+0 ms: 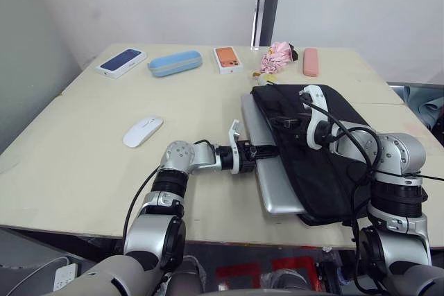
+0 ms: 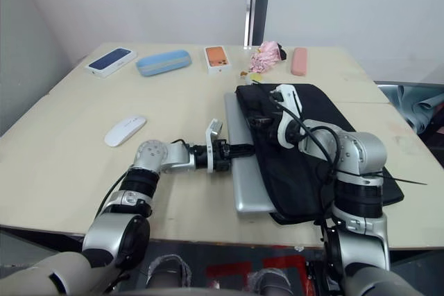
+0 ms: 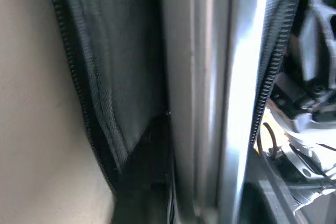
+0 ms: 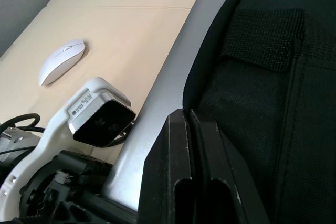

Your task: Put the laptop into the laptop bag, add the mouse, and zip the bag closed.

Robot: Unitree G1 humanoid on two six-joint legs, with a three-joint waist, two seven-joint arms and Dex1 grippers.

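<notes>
On the table, your laptop (image 1: 274, 175) sits partly inside the laptop bag (image 1: 326, 164).
Your left gripper (image 1: 267, 150) pinches the laptop's exposed edge; your right gripper (image 4: 191, 145) pinches the edge of the bag's opening. Well apart to the left lies the mouse (image 1: 143, 131).

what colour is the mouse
White, glossy. The mouse shows best in the right wrist view.

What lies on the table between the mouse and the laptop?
Nothing but bare table lies between the mouse and the laptop in the left eye view; the left gripper reaches the laptop nearer the robot.
</notes>
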